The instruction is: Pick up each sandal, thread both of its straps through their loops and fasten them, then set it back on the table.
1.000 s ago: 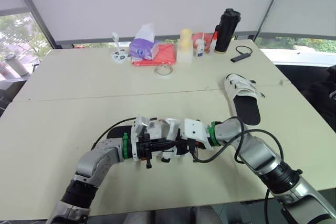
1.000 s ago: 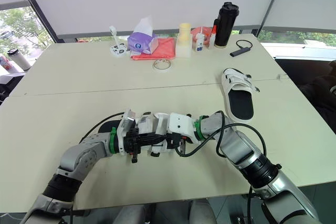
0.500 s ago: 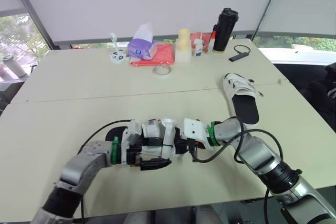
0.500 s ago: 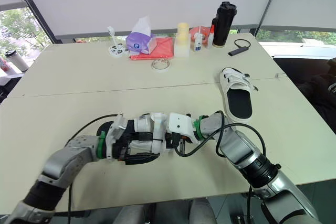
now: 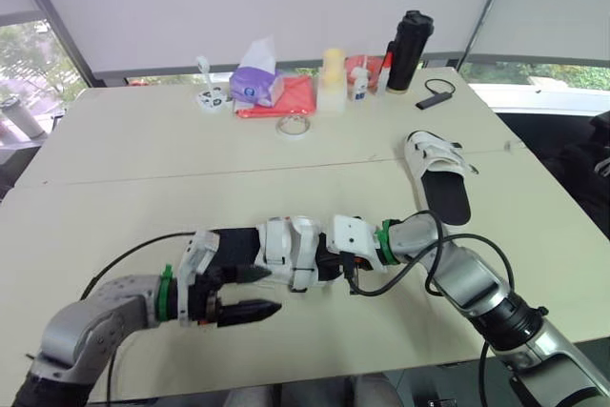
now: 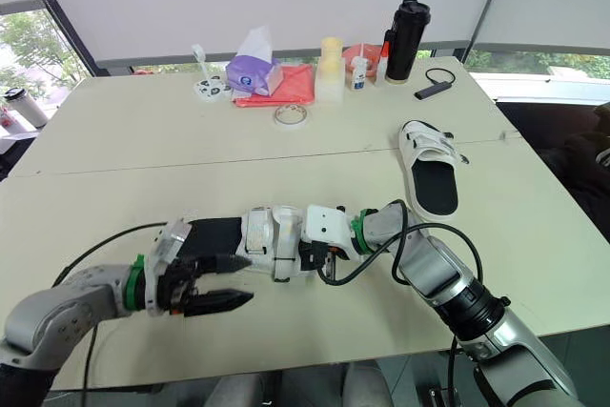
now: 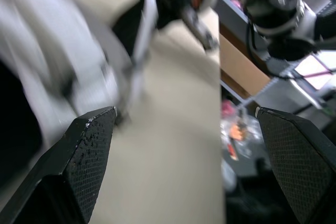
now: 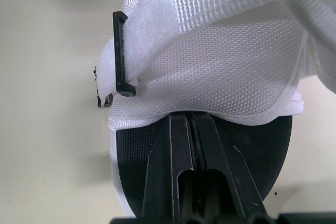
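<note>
Where the right gripper works: at the strap end of the near sandal, close to the desk's front edge and a little right of its middle.
Right gripper (image 8: 190,121): its two black fingers (image 8: 168,161) are pressed together on the black footbed, tips at the hem of the white strap; nothing shows between them.
Near sandal (image 5: 286,250): lies sole down on the desk (image 5: 143,169), lengthwise along the front edge, with its bare black footbed toward the left edge and its two white straps toward the right.
Strap (image 8: 210,40): white woven fabric, arched over the footbed; a fuzzy band runs to a black loop (image 8: 121,56) at its side.
Left gripper (image 5: 274,293): fingers (image 7: 79,156) spread wide apart, holding nothing, just in front of the near sandal's bare footbed, between it and the front edge.
Far sandal (image 5: 438,173): flat on the desk near the right edge, well apart from the near one, straps at its far end.
Far edge: a purple tissue box (image 5: 255,86), a red cloth (image 5: 291,100), a yellow-capped bottle (image 5: 332,83), and a tall black flask (image 5: 402,40) stand in a row.
Tape roll (image 5: 294,127): lies just in front of the red cloth.
</note>
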Robot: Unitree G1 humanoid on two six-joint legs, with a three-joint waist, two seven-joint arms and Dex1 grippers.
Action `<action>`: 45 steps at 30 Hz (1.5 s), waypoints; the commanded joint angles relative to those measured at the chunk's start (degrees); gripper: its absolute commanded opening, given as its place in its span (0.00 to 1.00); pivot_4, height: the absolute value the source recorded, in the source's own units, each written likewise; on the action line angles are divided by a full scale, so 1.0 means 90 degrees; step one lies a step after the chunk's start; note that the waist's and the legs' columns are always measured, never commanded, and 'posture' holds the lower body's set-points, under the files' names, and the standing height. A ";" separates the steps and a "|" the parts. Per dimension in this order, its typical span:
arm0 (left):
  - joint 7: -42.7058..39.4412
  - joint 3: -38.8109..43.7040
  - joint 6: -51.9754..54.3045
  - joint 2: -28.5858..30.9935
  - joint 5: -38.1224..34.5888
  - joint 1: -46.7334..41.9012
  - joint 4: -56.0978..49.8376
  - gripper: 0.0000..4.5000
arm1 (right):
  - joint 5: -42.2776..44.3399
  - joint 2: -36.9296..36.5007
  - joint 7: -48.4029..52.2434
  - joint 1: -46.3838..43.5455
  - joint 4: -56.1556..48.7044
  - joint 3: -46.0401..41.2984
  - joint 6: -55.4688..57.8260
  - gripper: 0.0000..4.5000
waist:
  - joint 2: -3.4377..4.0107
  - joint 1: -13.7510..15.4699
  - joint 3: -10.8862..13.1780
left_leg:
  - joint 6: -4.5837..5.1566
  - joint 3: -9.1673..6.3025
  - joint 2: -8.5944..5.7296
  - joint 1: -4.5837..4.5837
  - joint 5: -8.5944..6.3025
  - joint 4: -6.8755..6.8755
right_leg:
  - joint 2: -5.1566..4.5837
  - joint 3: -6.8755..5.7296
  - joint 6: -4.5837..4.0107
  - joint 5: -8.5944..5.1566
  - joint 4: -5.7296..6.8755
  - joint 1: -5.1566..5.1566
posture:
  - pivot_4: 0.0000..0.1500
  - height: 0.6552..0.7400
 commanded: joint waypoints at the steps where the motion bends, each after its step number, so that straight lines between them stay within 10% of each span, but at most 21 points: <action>1: -0.0207 -0.0113 -0.0136 0.0201 0.0121 0.0142 -0.0254 0.99 | -0.0213 -0.0040 -0.0006 0.0107 0.0225 0.0201 0.0111 0.00 | -0.0001 0.0001 0.0000 | -0.0001 0.0000 0.0000 0.0000 0.0000 0.0000 | -0.0002 0.0000 -0.0001 0.0000 0.0000 0.0000 | 1.00 1.00; 45: 0.0427 -0.1295 -0.1338 -0.1675 0.1413 -0.0271 0.1043 0.99 | -0.0250 -0.0030 -0.0035 0.0148 0.0183 0.0167 0.0155 0.00 | 0.0000 0.0019 0.0001 | 0.0010 0.0014 -0.0012 -0.0001 -0.0002 0.0009 | -0.0027 -0.0013 0.0000 0.0002 -0.0002 0.0007 | 1.00 1.00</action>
